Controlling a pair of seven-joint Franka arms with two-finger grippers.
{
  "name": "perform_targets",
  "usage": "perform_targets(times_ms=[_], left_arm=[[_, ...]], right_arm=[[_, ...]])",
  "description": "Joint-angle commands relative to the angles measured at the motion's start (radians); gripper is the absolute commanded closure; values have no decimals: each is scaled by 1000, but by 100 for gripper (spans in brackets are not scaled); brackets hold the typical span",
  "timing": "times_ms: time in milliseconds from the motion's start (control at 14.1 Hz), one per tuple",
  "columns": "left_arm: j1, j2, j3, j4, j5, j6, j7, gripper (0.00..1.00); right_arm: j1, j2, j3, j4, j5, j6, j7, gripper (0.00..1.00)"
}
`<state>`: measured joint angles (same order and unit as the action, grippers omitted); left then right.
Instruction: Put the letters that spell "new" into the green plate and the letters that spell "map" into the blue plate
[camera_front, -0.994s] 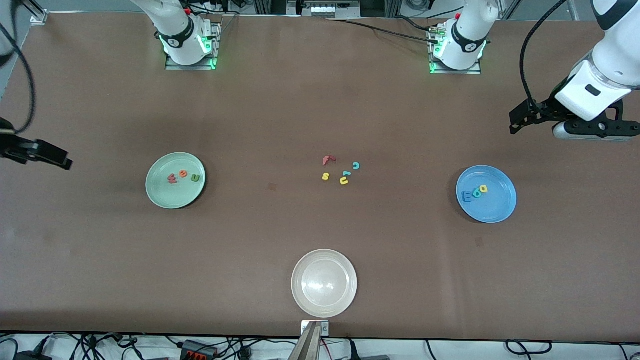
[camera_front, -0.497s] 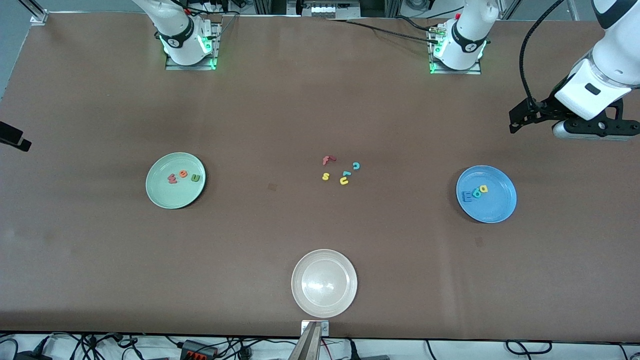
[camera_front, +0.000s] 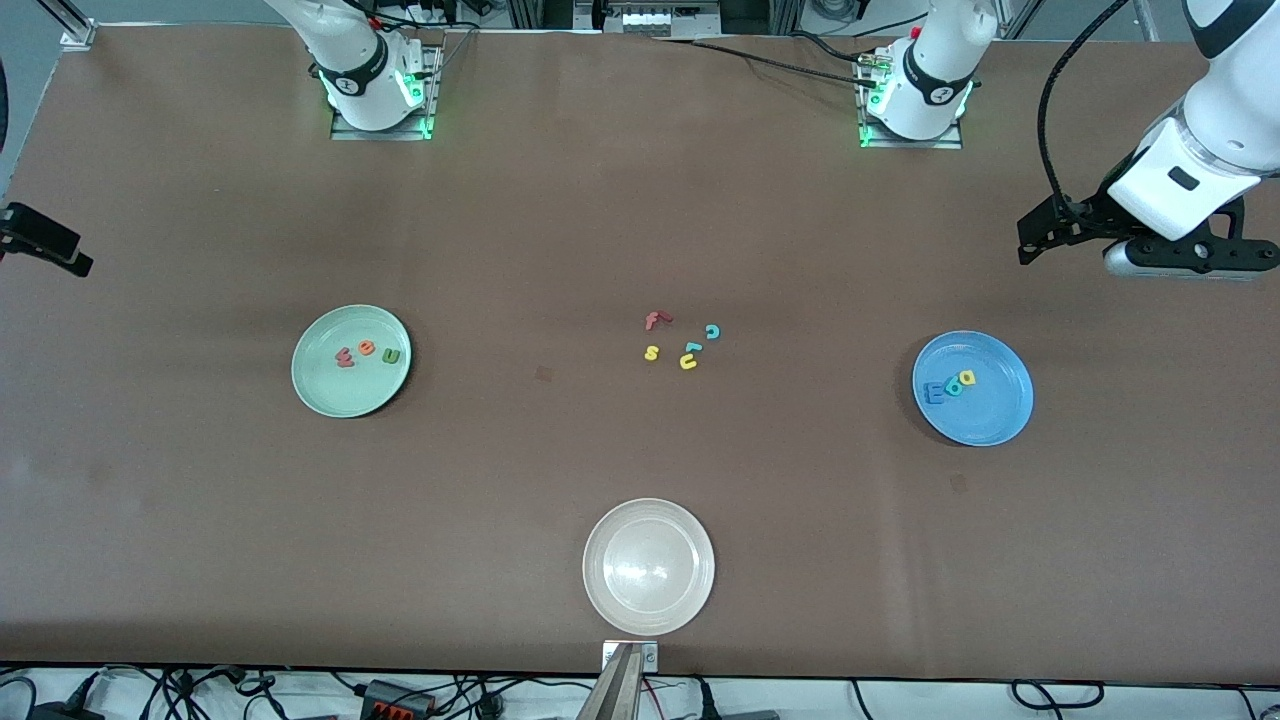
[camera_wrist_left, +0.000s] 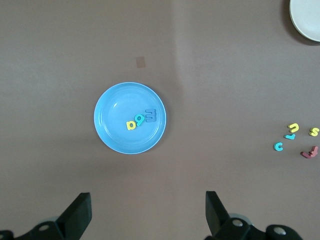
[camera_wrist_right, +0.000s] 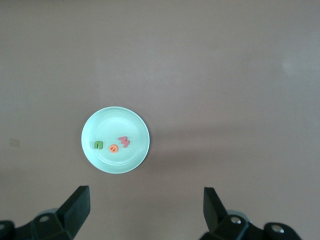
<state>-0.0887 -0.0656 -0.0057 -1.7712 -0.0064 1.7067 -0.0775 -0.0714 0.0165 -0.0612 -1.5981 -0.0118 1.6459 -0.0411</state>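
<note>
A: Right gripper (camera_front: 45, 245) is shifting at the table edge at the right arm's end compared with half a second ago; letters aren't moving.
B: Jaws?
A: Spread wide, holding nothing, fingers (camera_wrist_right: 77, 205) showing high over the green plate (camera_front: 310, 395).
B: Left gripper (camera_wrist_left: 148, 212)?
A: Also gaping empty, hanging above the table by the blue plate (camera_front: 1000, 425). Arm waiting.
B: Letters?
A: Pinkish-red w (camera_front: 346, 357), orange e (camera_front: 366, 348), olive-green n (camera_front: 390, 356) are lying in the green plate. Blue m (camera_front: 934, 393), teal p (camera_front: 953, 386), yellow a (camera_front: 967, 379) are lying in the blue plate.
B: Leftovers?
A: Red f (camera_front: 656, 320), yellow s (camera_front: 651, 353), teal c (camera_front: 712, 331), yellow hooked letter (camera_front: 688, 362) are sitting mid-table; whitish-beige plate (camera_front: 600, 590) nearer the camera.
</note>
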Motion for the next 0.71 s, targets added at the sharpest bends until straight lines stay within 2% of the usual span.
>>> perform_targets(times_ms=[0, 639], left_arm=[[-3, 9, -2, 27, 0, -24, -7, 0], [-5, 9, -2, 29, 0, -25, -7, 0]], right_arm=[[2, -82, 6, -101, -20, 29, 14, 0], [2, -84, 6, -114, -37, 48, 10, 0]])
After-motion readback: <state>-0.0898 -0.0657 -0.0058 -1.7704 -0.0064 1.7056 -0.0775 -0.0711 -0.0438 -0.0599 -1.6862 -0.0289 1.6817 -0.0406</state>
